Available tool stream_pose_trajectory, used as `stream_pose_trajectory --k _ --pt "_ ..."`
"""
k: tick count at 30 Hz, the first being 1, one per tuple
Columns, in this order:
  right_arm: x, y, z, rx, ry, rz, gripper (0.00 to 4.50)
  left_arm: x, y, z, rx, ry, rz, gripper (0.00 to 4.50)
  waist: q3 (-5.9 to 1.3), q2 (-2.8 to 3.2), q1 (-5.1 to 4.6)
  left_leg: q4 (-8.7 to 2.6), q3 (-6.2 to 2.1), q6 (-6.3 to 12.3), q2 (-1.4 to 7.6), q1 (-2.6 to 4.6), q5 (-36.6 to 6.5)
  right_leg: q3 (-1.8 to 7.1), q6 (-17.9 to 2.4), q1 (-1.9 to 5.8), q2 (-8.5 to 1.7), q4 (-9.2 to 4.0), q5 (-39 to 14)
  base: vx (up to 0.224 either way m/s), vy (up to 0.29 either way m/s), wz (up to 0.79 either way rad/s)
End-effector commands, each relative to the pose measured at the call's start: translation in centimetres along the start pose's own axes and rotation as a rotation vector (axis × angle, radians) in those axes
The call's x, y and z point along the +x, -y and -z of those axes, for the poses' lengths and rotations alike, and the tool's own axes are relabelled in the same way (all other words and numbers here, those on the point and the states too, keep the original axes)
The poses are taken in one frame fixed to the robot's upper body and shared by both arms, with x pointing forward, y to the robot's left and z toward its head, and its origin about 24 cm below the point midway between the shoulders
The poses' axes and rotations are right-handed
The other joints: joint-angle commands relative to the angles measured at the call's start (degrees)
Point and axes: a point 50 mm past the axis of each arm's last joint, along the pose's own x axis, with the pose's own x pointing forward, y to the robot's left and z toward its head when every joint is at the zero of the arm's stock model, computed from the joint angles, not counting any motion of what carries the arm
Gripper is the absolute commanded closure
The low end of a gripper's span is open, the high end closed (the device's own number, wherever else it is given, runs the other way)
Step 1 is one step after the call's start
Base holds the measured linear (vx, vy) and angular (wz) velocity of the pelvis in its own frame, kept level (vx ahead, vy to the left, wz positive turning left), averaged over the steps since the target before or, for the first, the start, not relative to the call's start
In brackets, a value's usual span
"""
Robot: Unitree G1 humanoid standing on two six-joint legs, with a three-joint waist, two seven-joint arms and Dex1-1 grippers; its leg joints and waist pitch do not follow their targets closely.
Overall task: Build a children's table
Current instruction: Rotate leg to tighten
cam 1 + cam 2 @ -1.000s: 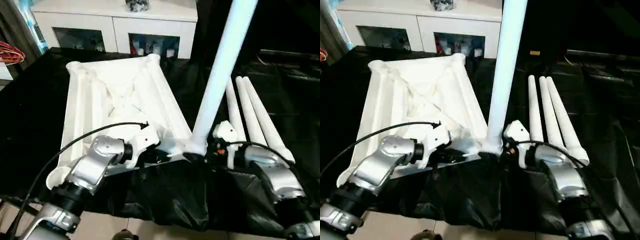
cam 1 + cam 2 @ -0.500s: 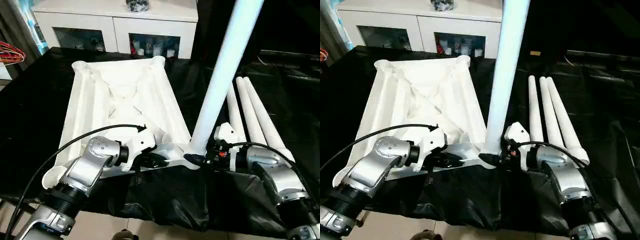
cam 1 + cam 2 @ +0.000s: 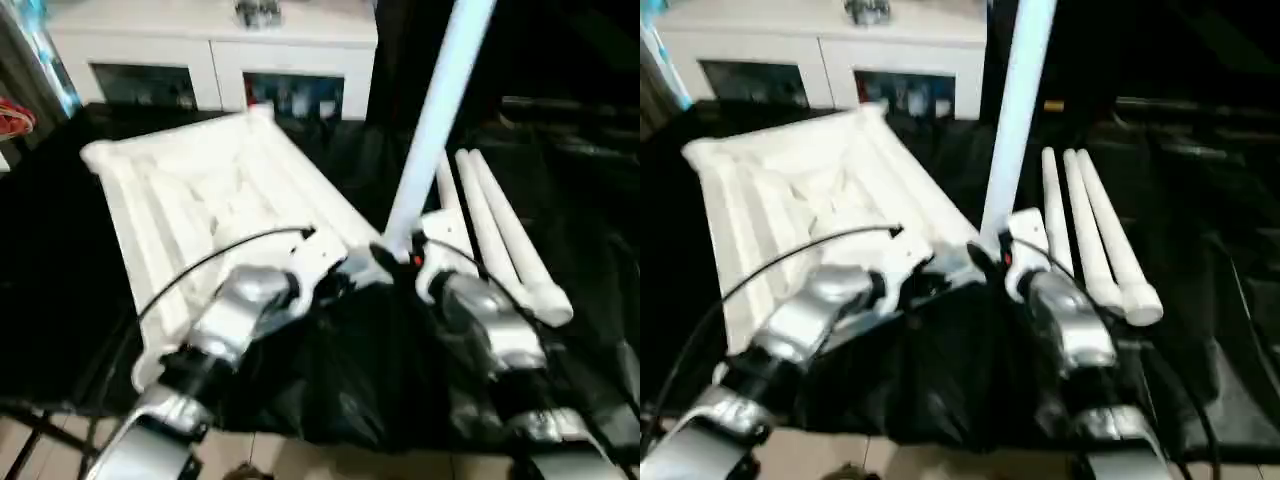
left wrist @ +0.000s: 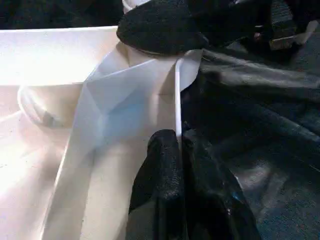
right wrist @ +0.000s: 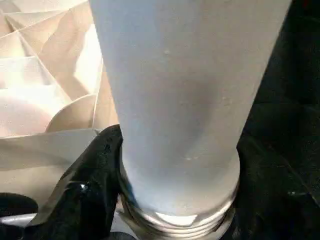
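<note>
The children's table top (image 3: 200,190) lies upside down on the black cloth, ribs facing up. One white leg (image 3: 435,130) stands upright in its near right corner socket. My right gripper (image 3: 395,255) is shut on that leg's base; in the right wrist view black fingers (image 5: 90,185) press both sides of the leg (image 5: 180,100) just above its threaded end. My left gripper (image 4: 179,145) is shut on the thin raised rim (image 4: 176,100) of the top, close to the same corner. Three more legs (image 3: 500,240) lie side by side to the right of the top.
A white cabinet (image 3: 210,60) with glass doors stands behind the table. Black cloth (image 3: 330,370) covers the work surface and hangs over its near edge, with the floor below. My silver forearms (image 3: 230,320) cross the foreground.
The whole picture has shifted and blurred, so the camera moved. Against the lying legs, the top's far end has swung left. My right fingers have closed in on the leg's base.
</note>
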Motion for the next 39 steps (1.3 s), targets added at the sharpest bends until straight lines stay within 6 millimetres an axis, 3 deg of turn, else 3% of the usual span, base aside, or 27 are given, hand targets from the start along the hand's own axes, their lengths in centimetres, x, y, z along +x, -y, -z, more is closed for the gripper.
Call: stream_pose_trajectory --k 1,8,13,18,25,39 --pt "0.7 -1.8 0.7 0.046 -0.021 -0.074 1.06 0.5 0.7 -2.6 0.026 0.120 0.032 4.50 -3.78 -0.24 0.31 -3.87 -1.10 1.92 2.88 0.80 -7.2 2.54 -12.3 2.90 -4.93 -4.34 -3.0 0.000 0.000 0.00" --pt "0.1 -1.4 -0.7 -0.008 0.048 -0.199 0.49 -0.6 1.0 -1.8 0.080 0.132 0.123 4.50 -3.56 -0.20 0.32 -3.97 -1.06 2.58 3.06 0.90 -9.1 2.55 -12.8 2.89 -5.08 -4.67 -5.5 0.000 0.000 0.00" --pt "-1.7 -1.1 -0.7 -0.107 0.040 -0.384 0.49 -1.8 0.9 -1.2 0.104 0.139 0.204 4.50 -3.59 -0.14 0.80 -3.85 -1.00 3.54 3.14 0.84 -8.2 2.57 -12.8 2.89 -4.97 -4.40 -3.4 0.000 0.000 0.00" --pt "-4.1 -0.2 -0.1 -0.164 -0.029 -0.562 0.49 -3.3 0.3 -0.4 0.130 0.114 0.270 4.50 -3.50 -0.19 1.49 -3.89 -1.00 3.71 3.25 1.00 -9.2 2.61 -12.5 2.82 -5.02 -4.64 -5.8 0.000 0.000 0.00" --pt "-5.6 0.0 0.3 -0.196 -0.087 -0.671 0.49 -4.4 0.2 0.1 0.145 0.088 0.350 4.50 -3.42 -0.18 1.66 -4.00 -1.06 3.48 3.34 0.92 -9.8 2.60 -12.7 2.72 -5.04 -4.66 -7.1 0.000 0.000 0.00" --pt "-6.2 -0.7 0.9 -0.203 -0.140 -0.768 1.61 -5.1 0.0 0.7 0.155 0.048 0.399 4.50 -3.54 -0.11 2.44 -3.89 -1.01 3.18 3.33 1.09 -9.1 2.55 -13.0 2.55 -5.00 -4.49 -6.3 0.000 0.000 0.00"
